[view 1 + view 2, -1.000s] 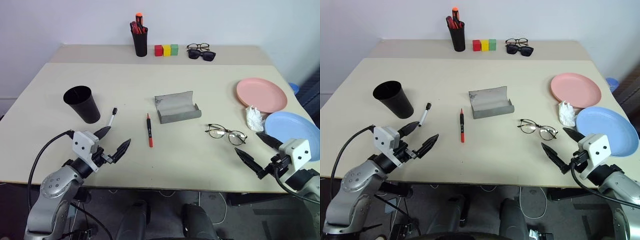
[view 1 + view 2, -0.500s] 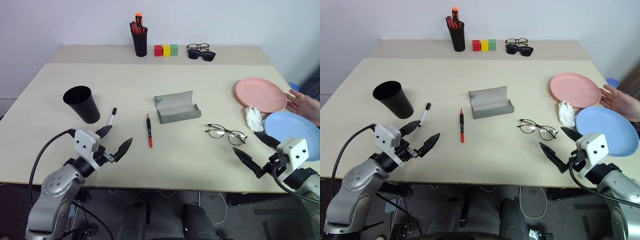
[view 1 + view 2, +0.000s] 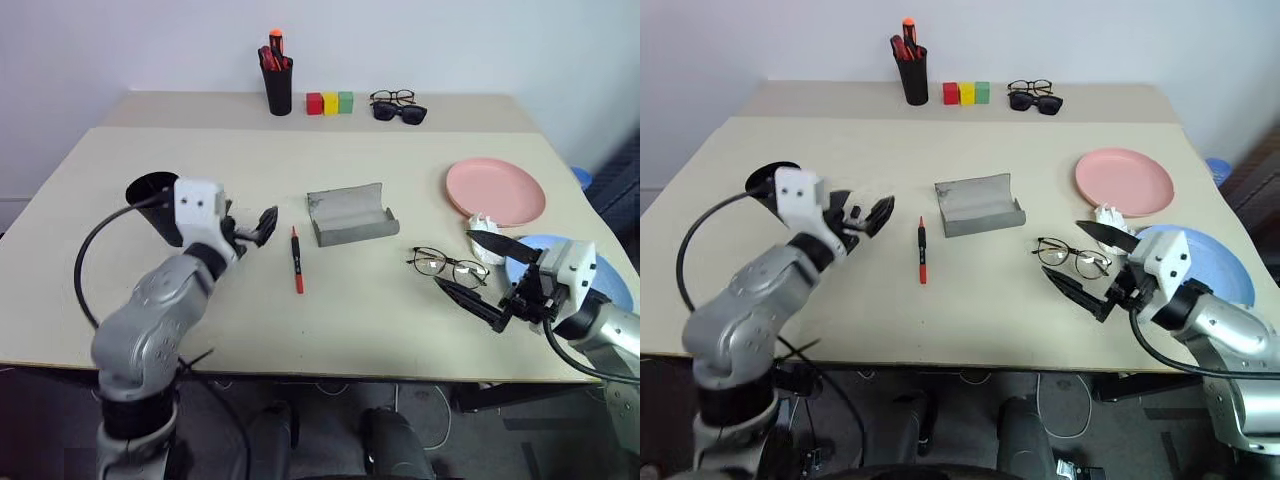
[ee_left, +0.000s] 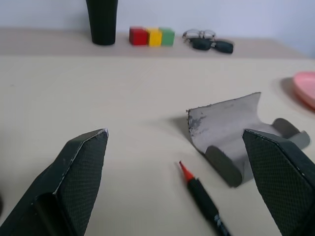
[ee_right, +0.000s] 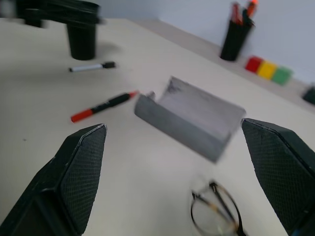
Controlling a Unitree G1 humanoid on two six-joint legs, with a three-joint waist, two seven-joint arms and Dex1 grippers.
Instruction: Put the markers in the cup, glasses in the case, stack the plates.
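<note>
Nothing of the task looks finished yet. The cup (image 3: 768, 184) stands at the left of the table (image 3: 340, 160), partly behind the left gripper (image 3: 250, 227), and no marker can be seen in it. The red marker (image 3: 297, 260) lies flat just left of the case (image 3: 350, 213), and the white marker (image 5: 91, 66) lies on the table near the cup, as the right wrist view shows. The case sits open at mid-table with nothing in it; the glasses (image 3: 449, 266) lie folded to its right, well apart from it. The pink plate (image 3: 495, 190) and the blue plate (image 3: 1230, 268) lie side by side at the right, not stacked, with a crumpled white scrap (image 3: 485, 224) between them.

The left gripper hangs beside the cup, fingers spread and empty, pointing toward the red marker. The right gripper (image 3: 484, 276) hangs just right of the glasses, fingers also spread wide and empty.

All three jobs remain: both markers, the glasses, the plates. The grippers seem poised for a marker and the glasses first.
</note>
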